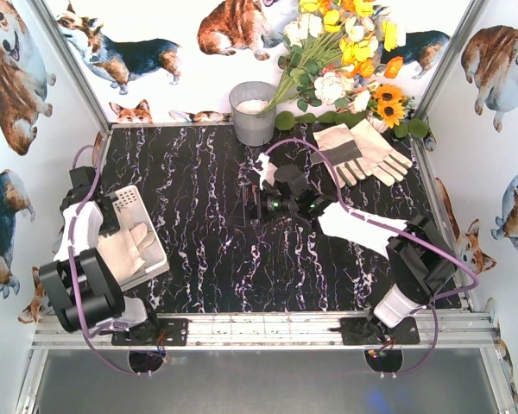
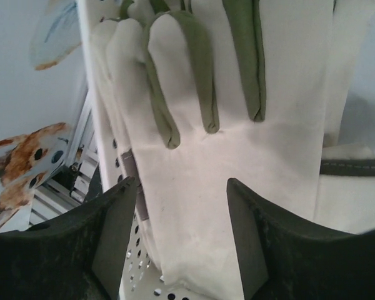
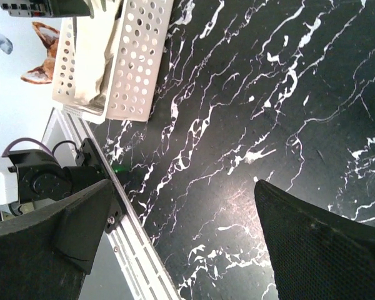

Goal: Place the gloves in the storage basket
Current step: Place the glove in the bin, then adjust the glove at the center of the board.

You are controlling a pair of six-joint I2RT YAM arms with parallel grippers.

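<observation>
The white perforated storage basket (image 1: 125, 197) sits at the left of the black marble table, with cream-white gloves (image 1: 134, 246) lying in it. My left gripper (image 1: 112, 216) hovers over the basket; in the left wrist view it (image 2: 181, 237) is open and empty just above a glove (image 2: 225, 156) with grey-green finger patches, beside the basket wall (image 2: 137, 269). Two more gloves (image 1: 363, 151) lie at the back right. My right gripper (image 1: 257, 203) is open and empty over the table's middle (image 3: 181, 231). The right wrist view shows the basket (image 3: 134, 62) with a glove (image 3: 100, 56) inside.
A grey metal bucket (image 1: 253, 112) stands at the back centre. A bunch of artificial flowers (image 1: 345, 52) leans behind the two loose gloves. Corgi-print walls close in both sides and the back. An aluminium rail (image 1: 259, 328) runs along the near edge.
</observation>
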